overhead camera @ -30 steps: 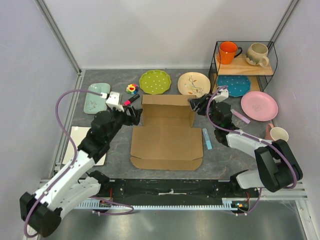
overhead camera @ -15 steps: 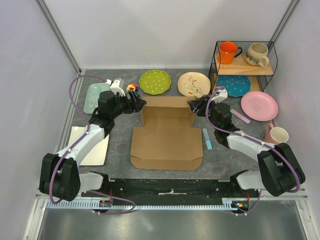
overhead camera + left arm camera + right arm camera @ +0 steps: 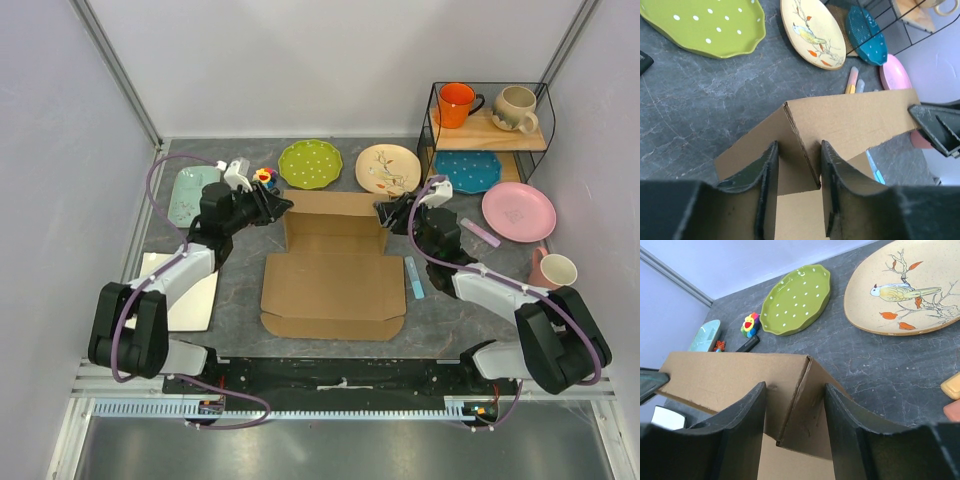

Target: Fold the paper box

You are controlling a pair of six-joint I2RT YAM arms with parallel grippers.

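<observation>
Grey worktop (image 3: 240,300), paper box (image 3: 335,280) at centre, half erected.
Left gripper (image 3: 798,146) and right gripper (image 3: 795,387) straddle its 2 far corners, jaws spread, likely to square the back wall upright.

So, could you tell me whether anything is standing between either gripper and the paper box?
Nothing visible does: the left gripper straddles the far-left corner of the paper box and the right gripper its far-right corner, with only cardboard in each gap.
</observation>
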